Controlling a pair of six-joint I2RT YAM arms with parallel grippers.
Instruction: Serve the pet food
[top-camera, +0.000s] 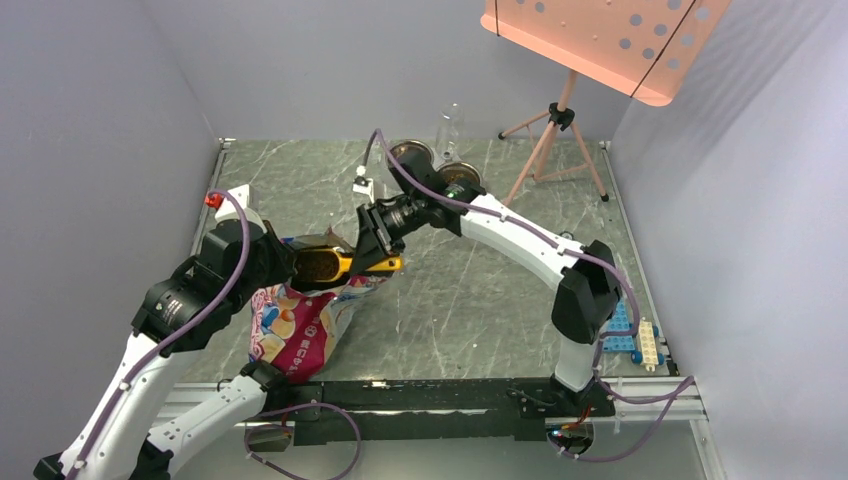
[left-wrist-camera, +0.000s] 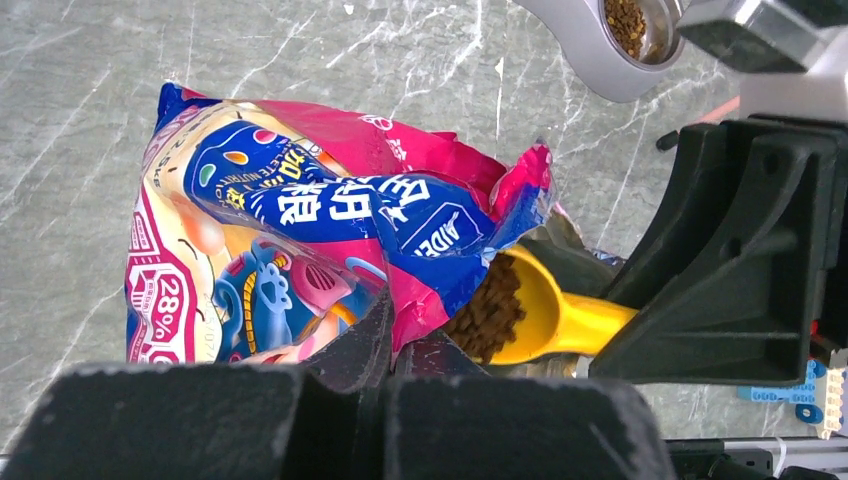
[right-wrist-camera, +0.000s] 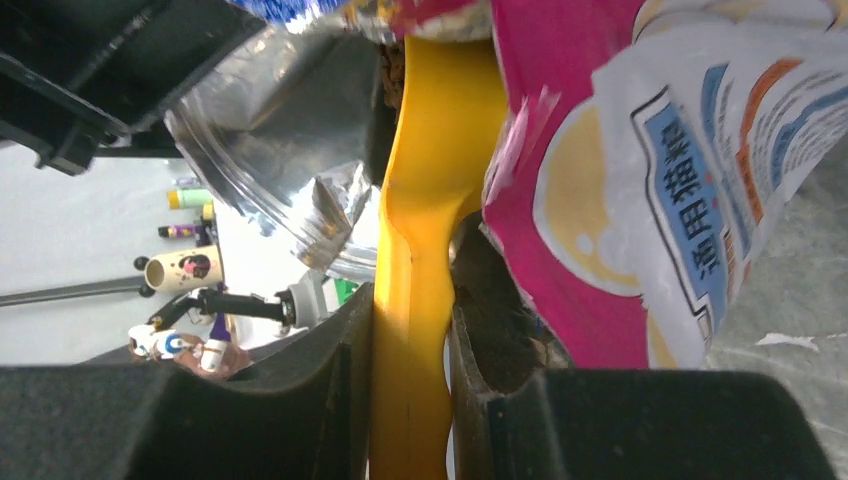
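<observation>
The pet food (left-wrist-camera: 490, 315), dark-brown kibble, fills the bowl of a yellow scoop (left-wrist-camera: 545, 320) at the mouth of the pink-and-blue bag (left-wrist-camera: 300, 220). My right gripper (right-wrist-camera: 412, 340) is shut on the scoop's yellow handle (right-wrist-camera: 425, 250) and holds it level at the bag opening (top-camera: 318, 265). My left gripper (left-wrist-camera: 400, 340) is shut on the torn pink edge of the bag and holds the mouth up. In the top view the left gripper (top-camera: 288, 265) and right gripper (top-camera: 380, 258) face each other across the scoop. More kibble (left-wrist-camera: 627, 20) lies in a grey pet bowl (left-wrist-camera: 590, 70).
Two metal-lined pet bowls (top-camera: 410, 155) (top-camera: 460, 175) stand at the back of the table, with a clear bottle (top-camera: 450, 125) behind them. A tripod (top-camera: 555, 145) with a pink board stands back right. Blue and white bricks (top-camera: 632, 335) lie near the right arm's base.
</observation>
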